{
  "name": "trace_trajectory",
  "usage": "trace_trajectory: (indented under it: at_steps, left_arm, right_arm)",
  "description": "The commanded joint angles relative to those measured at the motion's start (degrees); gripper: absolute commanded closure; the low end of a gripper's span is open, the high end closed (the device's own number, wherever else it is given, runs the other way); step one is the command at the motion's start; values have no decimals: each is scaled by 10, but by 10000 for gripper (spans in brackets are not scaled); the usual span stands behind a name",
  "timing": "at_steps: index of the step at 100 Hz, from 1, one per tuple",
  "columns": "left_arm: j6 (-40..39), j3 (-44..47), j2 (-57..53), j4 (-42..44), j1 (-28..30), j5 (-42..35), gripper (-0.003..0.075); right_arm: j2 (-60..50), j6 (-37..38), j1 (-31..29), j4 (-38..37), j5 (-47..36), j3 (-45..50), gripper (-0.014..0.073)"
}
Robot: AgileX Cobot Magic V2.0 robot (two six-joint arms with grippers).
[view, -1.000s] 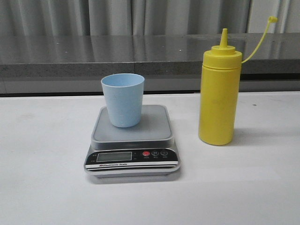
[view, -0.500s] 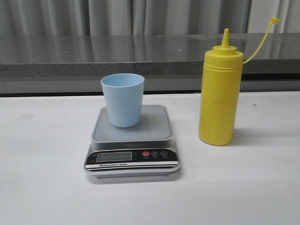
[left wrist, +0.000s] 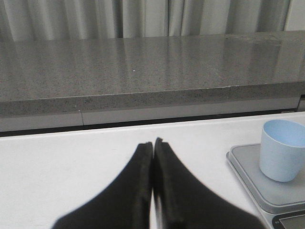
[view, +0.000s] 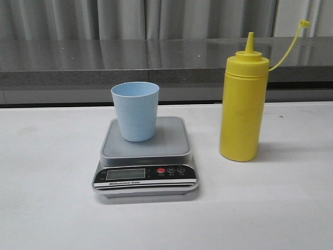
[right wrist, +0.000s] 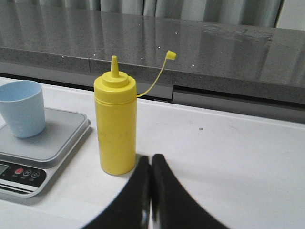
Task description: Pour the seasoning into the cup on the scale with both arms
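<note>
The pale blue cup point(view: 136, 110) stands upright on the grey platform of the scale point(view: 145, 156) in the middle of the white table. The yellow seasoning bottle point(view: 241, 109) stands upright to the right of the scale, its nozzle uncovered and its cap hanging on the tether. My left gripper point(left wrist: 153, 142) is shut and empty over the table, left of the scale point(left wrist: 267, 191) and cup point(left wrist: 282, 150). My right gripper point(right wrist: 151, 156) is shut and empty, just right of and nearer than the bottle point(right wrist: 115, 126). Neither arm shows in the front view.
A grey stone ledge point(view: 156, 60) runs along the back of the table, with curtains behind it. White tabletop point(view: 47, 208) lies left of the scale and in front of the bottle.
The scene has shifted a few pixels left in the front view. The cup, scale and bottle stand as before.
</note>
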Motion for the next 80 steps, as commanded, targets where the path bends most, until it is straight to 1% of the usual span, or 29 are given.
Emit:
trace_trajectory:
  at_steps: [1, 20, 41, 64, 80]
  left_arm:
    - [-5, -16, 5, -1, 0, -49, 740]
    - [-5, -16, 5, -1, 0, -49, 740]
    - [-5, -16, 5, -1, 0, -49, 740]
    - [-5, -16, 5, -1, 0, -49, 740]
    - [-5, -16, 5, -1, 0, -49, 740]
  right_arm:
    - [-3, -4, -14, -15, -36, -13, 660]
    - [-32, -4, -74, -15, -36, -7, 660]
    - [-71, -4, -133, 5, -53, 38, 660]
    - [-129, -4, -138, 10, -68, 93, 660]
    - [-128, -2, -138, 12, -82, 120, 660]
